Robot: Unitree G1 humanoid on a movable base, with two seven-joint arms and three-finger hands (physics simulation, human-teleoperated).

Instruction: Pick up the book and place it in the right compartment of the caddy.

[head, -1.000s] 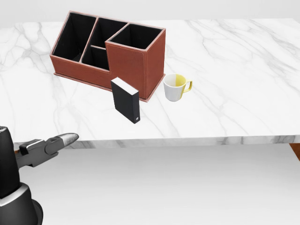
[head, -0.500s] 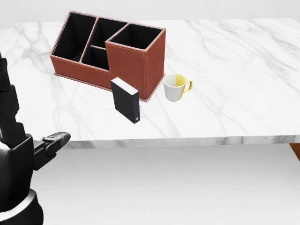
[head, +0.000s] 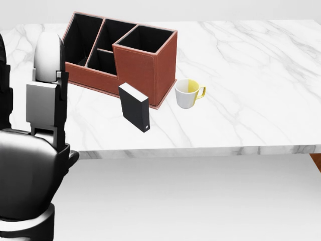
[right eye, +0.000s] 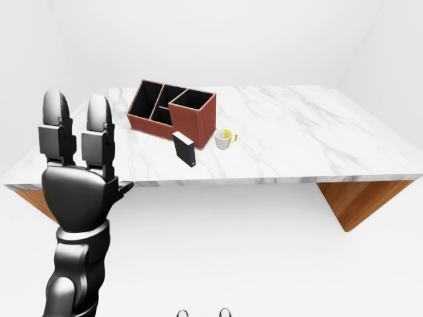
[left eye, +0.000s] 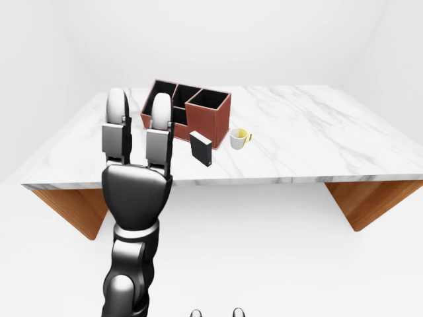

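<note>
A black book (head: 134, 107) stands upright on the white marble table (head: 251, 75), just below the red-brown caddy (head: 150, 70) in the head view. The caddy's tall right compartment (head: 145, 39) is dark inside, and nothing shows in it. My left hand (left eye: 139, 112) is raised on the left of all views with its fingers (head: 47, 55) straight up and spread, open and holding nothing. It hangs short of the table edge, well left of the book, and hides part of the caddy's left side. Only the fingertips of my right hand show, at the bottom edge of the eye views.
A white and yellow mug (head: 187, 94) stands just right of the caddy and the book. The table rests on wooden wedge supports (left eye: 370, 201). White floor and walls surround it.
My left hand has risen from the lower left corner, and its fingers now point up across the left of the head view. Book, caddy, mug and camera have not moved.
</note>
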